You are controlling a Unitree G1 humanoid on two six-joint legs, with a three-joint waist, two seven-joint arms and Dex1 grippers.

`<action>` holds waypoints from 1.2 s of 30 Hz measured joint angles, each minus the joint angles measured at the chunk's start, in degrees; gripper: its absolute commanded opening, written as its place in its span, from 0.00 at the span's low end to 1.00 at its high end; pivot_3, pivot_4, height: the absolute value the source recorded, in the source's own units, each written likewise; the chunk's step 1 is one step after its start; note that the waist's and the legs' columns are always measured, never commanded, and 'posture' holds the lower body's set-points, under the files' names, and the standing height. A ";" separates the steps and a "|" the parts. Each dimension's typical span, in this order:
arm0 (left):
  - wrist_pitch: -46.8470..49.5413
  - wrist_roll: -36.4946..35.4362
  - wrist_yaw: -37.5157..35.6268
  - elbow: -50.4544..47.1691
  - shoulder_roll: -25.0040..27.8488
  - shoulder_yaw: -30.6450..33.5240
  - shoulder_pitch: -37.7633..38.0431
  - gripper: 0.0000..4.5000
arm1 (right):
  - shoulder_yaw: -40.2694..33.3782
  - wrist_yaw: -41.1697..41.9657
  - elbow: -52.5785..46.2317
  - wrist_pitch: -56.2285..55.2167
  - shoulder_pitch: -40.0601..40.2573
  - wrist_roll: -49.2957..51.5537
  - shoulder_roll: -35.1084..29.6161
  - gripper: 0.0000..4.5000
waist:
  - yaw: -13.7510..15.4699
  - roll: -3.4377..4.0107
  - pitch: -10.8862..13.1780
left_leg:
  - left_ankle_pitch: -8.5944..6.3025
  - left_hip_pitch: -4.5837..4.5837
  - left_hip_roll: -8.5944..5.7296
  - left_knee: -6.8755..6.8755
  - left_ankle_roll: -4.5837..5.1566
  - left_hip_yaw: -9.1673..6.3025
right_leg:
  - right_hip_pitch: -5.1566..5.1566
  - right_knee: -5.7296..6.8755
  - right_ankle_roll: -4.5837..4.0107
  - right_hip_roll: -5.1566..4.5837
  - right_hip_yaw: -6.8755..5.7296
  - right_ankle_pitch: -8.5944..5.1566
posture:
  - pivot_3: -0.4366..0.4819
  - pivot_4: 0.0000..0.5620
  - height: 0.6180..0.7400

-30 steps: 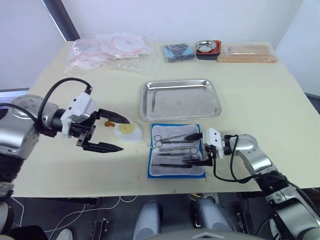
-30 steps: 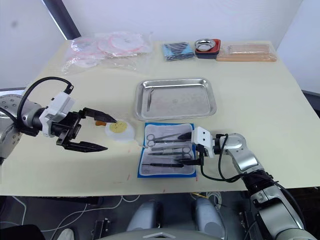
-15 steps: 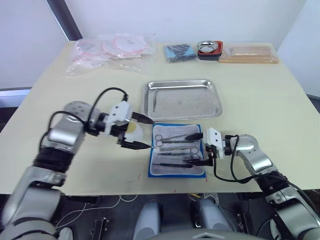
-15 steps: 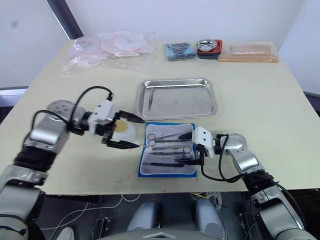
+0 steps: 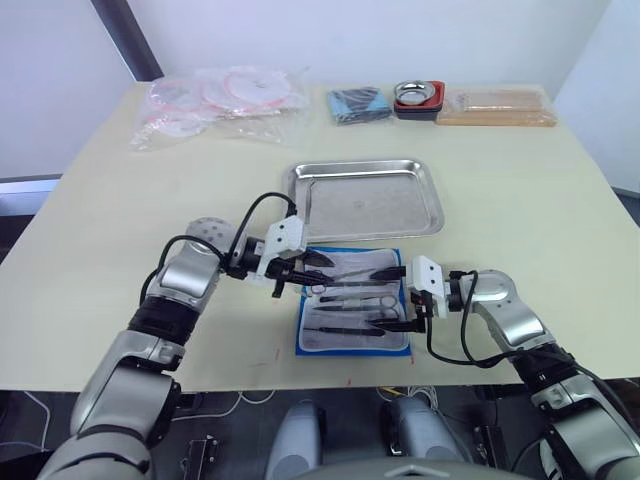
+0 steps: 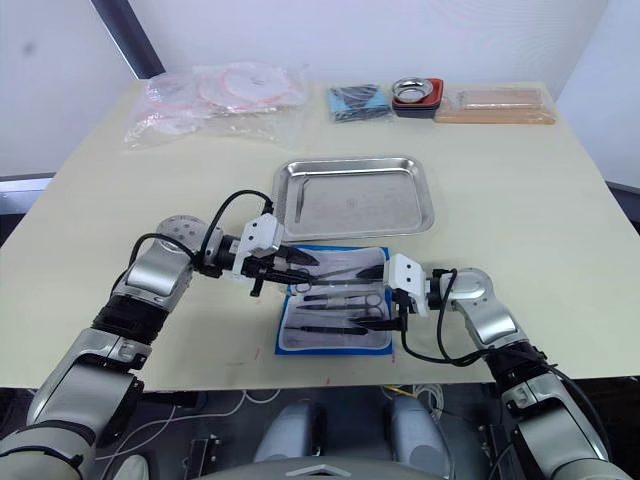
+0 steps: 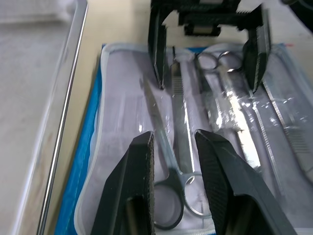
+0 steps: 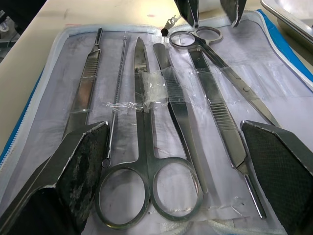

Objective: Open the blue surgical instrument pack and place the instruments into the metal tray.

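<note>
Left gripper (image 5: pixel 312 268) at the left edge of the opened blue surgical instrument pack (image 5: pixel 353 314), fingers (image 7: pixel 138 176) parted only narrowly, gripping nothing. Poised just above the ring handles of a pair of scissors (image 7: pixel 168 196), one finger to each side of the shank; probably so aligned to close on that shank and lift the scissors out of the clear pocket. No contact visible between fingers and metal.

Right gripper (image 5: pixel 404 298) at the opposite, right edge of the pack, spread wide and empty, its fingers (image 8: pixel 73 166) straddling nearly the whole row of instruments (image 8: pixel 166 122). Likely parked there to steady the pouch or to wait its turn; hard to say which. Tips low over the lining, touching or just above — cannot tell.

Pack flat and unfolded on the table (image 5: pixel 120 220), whitish lining up, blue border all round. Instruments side by side under a transparent strap, lengthwise between the two grippers: scissors, forceps, tweezers, a thin probe. All of them in the pouch, none lifted.

Just beyond the pack's far edge, the metal tray (image 5: pixel 430 212), long side parallel to the pack; one slim object (image 5: pixel 309 200) inside near its left rim, too small to identify. Short carry from pouch to tray, hence presumably the close placing.

Farther back along the table edge: clear plastic bags (image 5: pixel 220 100), a darker blue bundle (image 5: pixel 357 104), a small metal bowl on a red base (image 5: pixel 416 97).
</note>
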 measured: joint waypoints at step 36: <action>0.43 7.34 2.96 5.55 -5.52 -0.04 -1.84 0.32 | 0.03 -0.10 0.08 0.00 -0.34 0.00 0.04 1.00 | -0.01 0.02 -0.03 | 0.00 0.03 0.00 0.00 0.00 -0.02 | 0.05 0.01 -0.01 0.00 -0.01 0.01 | 0.48 0.27 1.00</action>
